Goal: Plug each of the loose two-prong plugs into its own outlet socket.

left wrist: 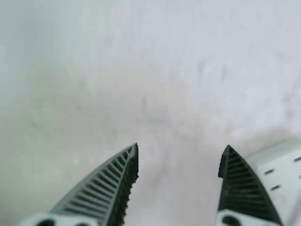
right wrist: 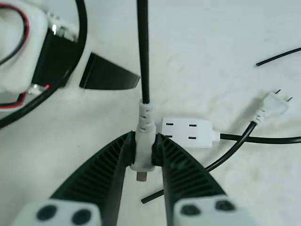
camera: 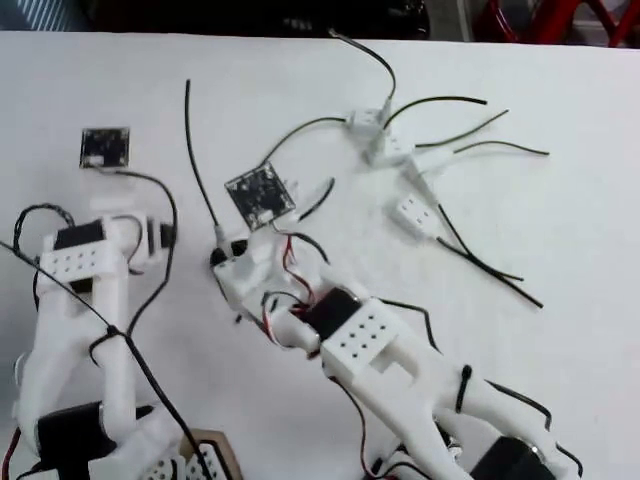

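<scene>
Nearest to the right wrist camera, the right gripper (right wrist: 143, 136) is clenched on a white two-prong plug (right wrist: 143, 157), with one ribbed black finger (right wrist: 113, 165) on each side of its body. I think it holds the body and not the thick black cord (right wrist: 142, 47) so that the plug cannot swing when it is pushed in. A small grey stub at the plug's near end is probably a prong; if so, the plug needs turning before insertion. Just beside the plug lies a white rectangular outlet block (right wrist: 187, 133) with its slots facing up. Farther off rests another small white loose plug (right wrist: 274, 104), not yet taken.

The left gripper (left wrist: 181, 147) hangs open over the bare white table (left wrist: 141, 70) and holds nothing, probably waiting.

The right wrist view gives the grip and the slots closely. The high view gives instead the whole layout: the left gripper close beside the right gripper (camera: 365, 340), and, farthest away, more white pieces with thin black cords (camera: 412, 215). I cannot tell there which are plugs.
</scene>
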Controlling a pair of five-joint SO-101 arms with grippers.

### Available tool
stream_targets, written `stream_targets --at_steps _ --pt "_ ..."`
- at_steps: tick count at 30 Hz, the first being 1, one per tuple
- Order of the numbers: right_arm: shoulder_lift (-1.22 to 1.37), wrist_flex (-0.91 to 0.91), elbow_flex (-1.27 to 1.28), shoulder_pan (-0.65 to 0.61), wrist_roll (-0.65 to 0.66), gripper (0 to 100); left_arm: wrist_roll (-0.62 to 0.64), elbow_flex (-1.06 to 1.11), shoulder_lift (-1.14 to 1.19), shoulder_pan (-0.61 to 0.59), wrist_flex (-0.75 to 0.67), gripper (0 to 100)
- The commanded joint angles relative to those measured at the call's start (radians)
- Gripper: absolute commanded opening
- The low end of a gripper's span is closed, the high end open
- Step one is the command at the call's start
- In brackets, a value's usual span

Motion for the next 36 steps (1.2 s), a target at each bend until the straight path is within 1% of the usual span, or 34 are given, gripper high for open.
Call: stream_targets --at_steps 1,5,9,13,18,22,23,25,29,33,36 --pt "-0.070 -0.024 0.014 -0.042 0.014 1.7 0.121 -0.138 -0.056 0.091 -0.017 28" --pt "-0.068 -0.025 0.020 -0.048 0.032 1.7 0.123 -0.213 -0.058 0.174 0.087 28" --pt "-0.068 -0.025 0.020 -0.045 0.032 1.7 0.126 -0.288 -0.059 0.229 0.199 28" --pt "-0.067 -0.025 0.021 -0.044 0.032 1.7 0.121 -0.299 -0.148 0.266 0.282 28" --pt "-0.067 -0.025 0.021 -0.042 0.028 1.7 0.117 -0.192 -0.314 0.328 0.299 28" --pt "-0.067 -0.025 0.021 -0.016 0.026 1.7 0.063 -0.126 -0.395 0.344 0.299 28" --pt "-0.067 -0.025 0.021 -0.008 0.026 1.7 0.061 -0.120 -0.404 0.338 0.299 28" --pt "-0.067 -0.025 0.020 0.004 0.025 1.7 0.063 -0.121 -0.409 0.289 0.295 28" --pt "-0.051 -0.042 0.018 0.002 0.025 1.7 0.069 -0.114 -0.409 0.133 0.229 28" --pt "0.090 -0.189 0.009 0.005 0.032 1.7 0.143 -0.081 -0.412 -0.018 0.226 28" --pt "0.225 -0.231 -0.054 0.005 0.034 1.7 0.146 -0.006 -0.414 -0.076 0.212 28"
